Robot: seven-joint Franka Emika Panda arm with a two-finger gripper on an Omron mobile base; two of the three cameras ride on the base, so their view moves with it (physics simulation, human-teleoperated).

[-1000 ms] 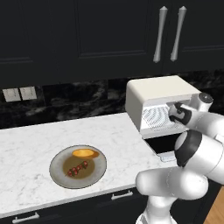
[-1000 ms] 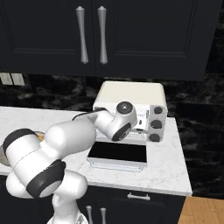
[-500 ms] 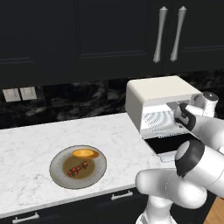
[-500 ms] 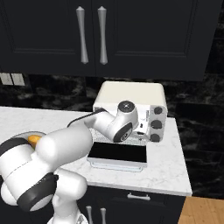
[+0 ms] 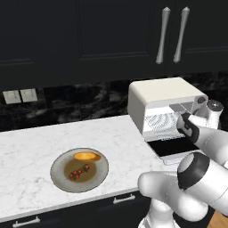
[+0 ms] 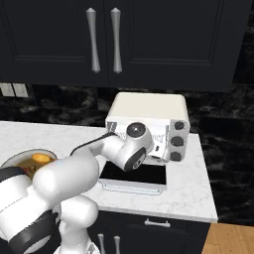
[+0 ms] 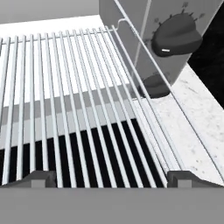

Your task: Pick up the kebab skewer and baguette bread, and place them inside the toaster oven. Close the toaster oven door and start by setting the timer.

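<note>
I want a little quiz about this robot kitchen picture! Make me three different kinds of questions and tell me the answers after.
1. True or false: the toaster oven door is shut.
2. The baguette bread and the kebab skewer lie on: A) the wire rack; B) the plate; C) the bare counter.
3. Fill in: the gripper stands ___ at the rack, holding nothing.

Key: 1 false, it lies folded down flat. 2 B. 3 open.
</note>
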